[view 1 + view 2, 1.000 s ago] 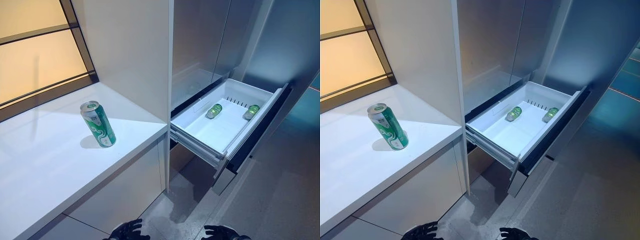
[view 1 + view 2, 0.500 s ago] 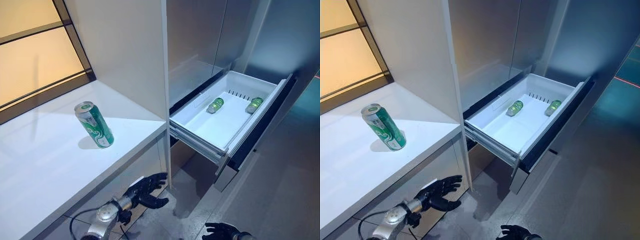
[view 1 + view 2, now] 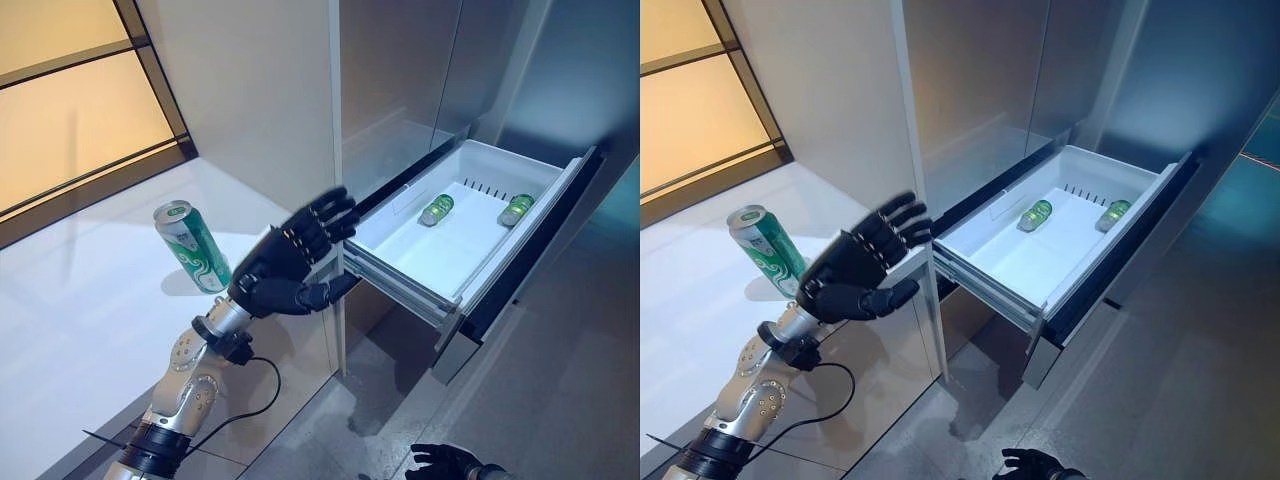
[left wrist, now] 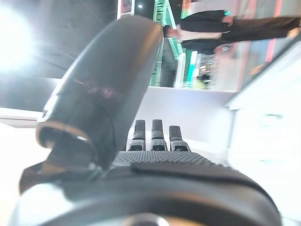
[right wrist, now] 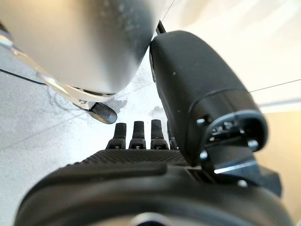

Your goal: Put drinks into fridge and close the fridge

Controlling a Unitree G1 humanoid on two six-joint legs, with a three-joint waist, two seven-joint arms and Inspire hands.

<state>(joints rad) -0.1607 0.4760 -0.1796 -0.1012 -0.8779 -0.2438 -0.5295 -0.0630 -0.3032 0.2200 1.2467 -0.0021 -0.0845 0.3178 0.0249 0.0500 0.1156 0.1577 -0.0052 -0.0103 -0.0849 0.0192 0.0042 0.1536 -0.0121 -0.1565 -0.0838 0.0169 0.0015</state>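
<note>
Green can (image 3: pixel 192 246) upright on white counter (image 3: pixel 80 320), near its front edge. Best approach, I judge: bring palm square to the can's side, wrap low, keep it vertical. Left hand (image 3: pixel 290 262) just right of can, fingers spread, holding nothing. Fridge drawer (image 3: pixel 440 262) open, two drinks (image 3: pixel 435 209) lying inside. Right hand (image 3: pixel 445 462) low, idle, fingers relaxed.

No text, number or sign can be read. The green can (image 3: pixel 192 246) near the desk's right edge has white print on its side, but the letters are too small to make out.
</note>
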